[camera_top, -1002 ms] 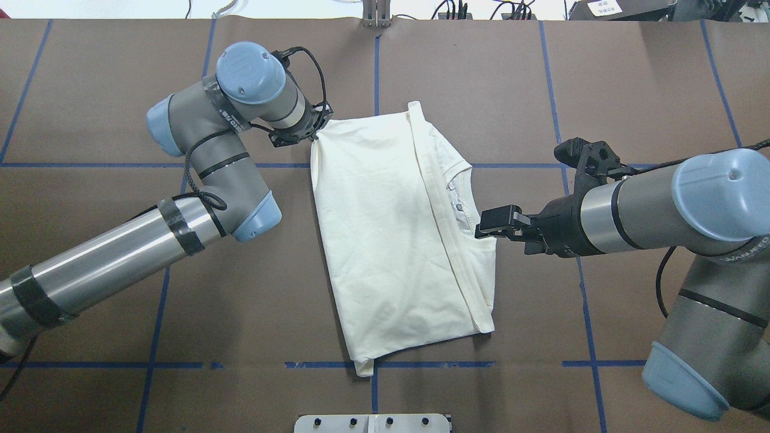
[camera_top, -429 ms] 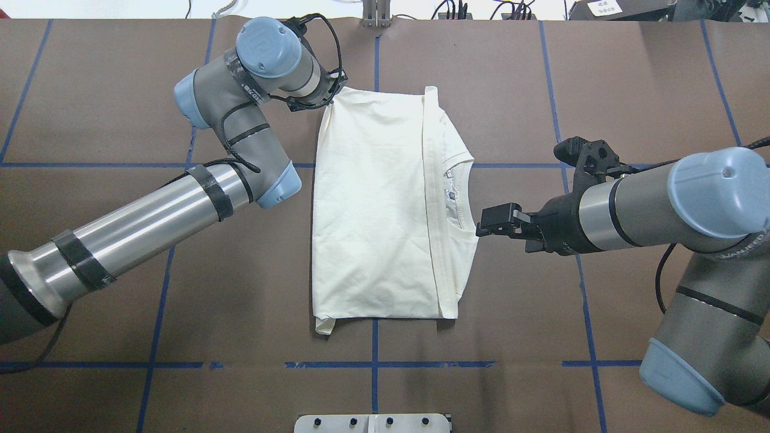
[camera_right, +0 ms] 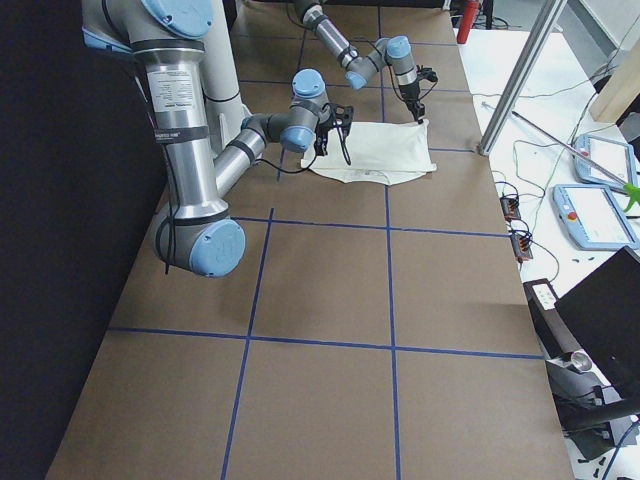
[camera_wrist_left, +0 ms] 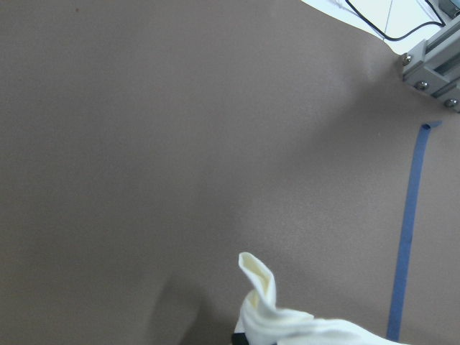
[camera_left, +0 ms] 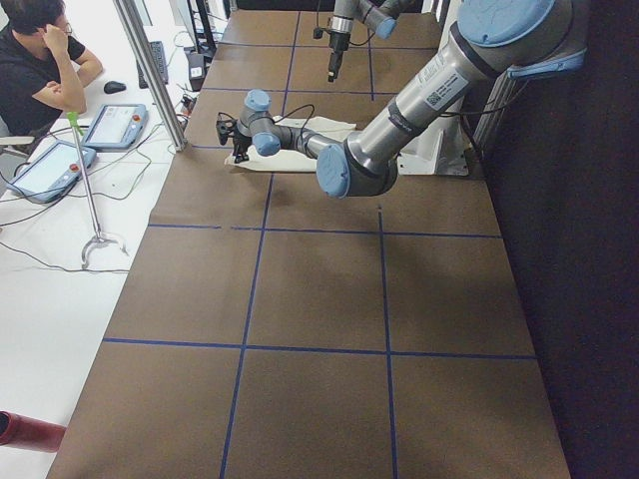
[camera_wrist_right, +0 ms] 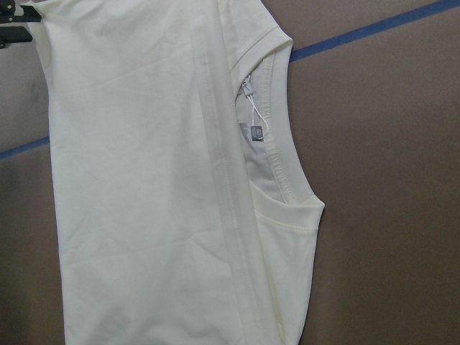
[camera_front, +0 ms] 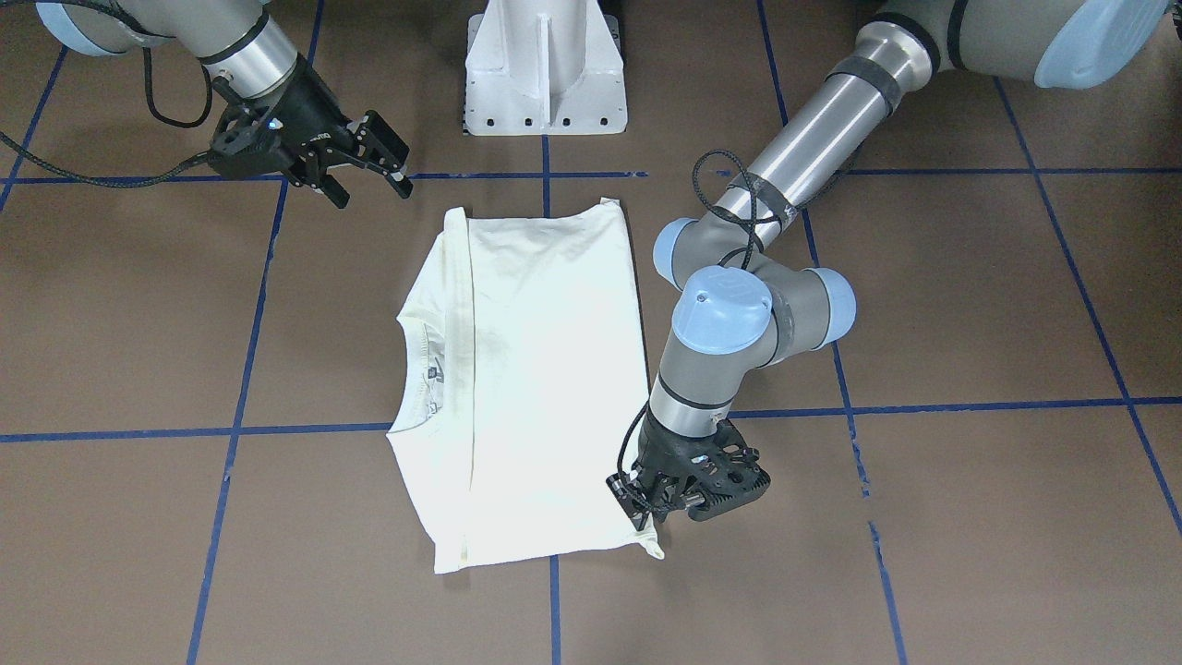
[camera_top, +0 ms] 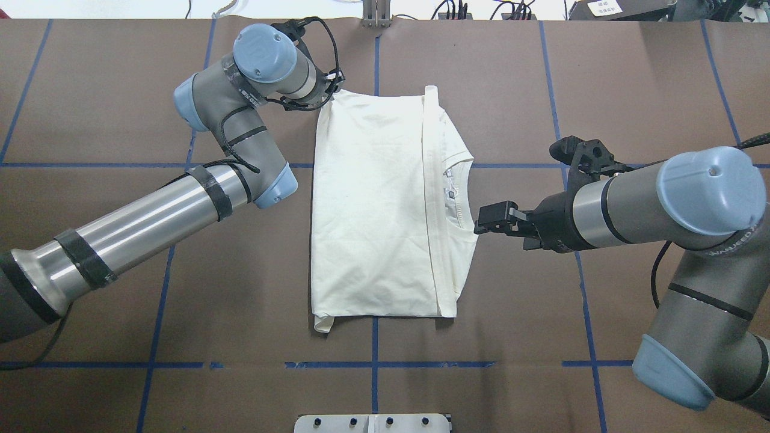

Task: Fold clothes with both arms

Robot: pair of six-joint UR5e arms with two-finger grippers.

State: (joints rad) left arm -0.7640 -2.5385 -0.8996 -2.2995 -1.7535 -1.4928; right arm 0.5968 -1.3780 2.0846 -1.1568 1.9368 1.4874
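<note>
The clothes are one cream shirt [camera_top: 373,204], folded lengthwise with its plain side up and the collar [camera_wrist_right: 277,144] facing my right arm. It lies flat on the brown table [camera_top: 90,270]. My left gripper [camera_front: 644,506] is starting to open at the shirt's far corner, away from the collar. The left wrist view shows that cloth [camera_wrist_left: 266,316] standing up. In the overhead view the wrist covers the left gripper [camera_top: 328,90]. My right gripper [camera_front: 374,180] is open and holds nothing. It hovers just off the collar side of the shirt [camera_front: 536,369].
Blue tape lines [camera_top: 373,364] grid the table. The white pedestal base [camera_front: 543,74] stands on the robot's side. A metal bracket [camera_top: 377,15] sits at the far edge. A person [camera_left: 40,60] sits at a desk with tablets [camera_right: 595,215] beyond the table.
My left gripper has dragged the shirt's corner toward the far edge, straightening the skewed shirt square to the tape lines. Since 0.4 s ago it barely shifted. The right gripper stayed nearly still.
</note>
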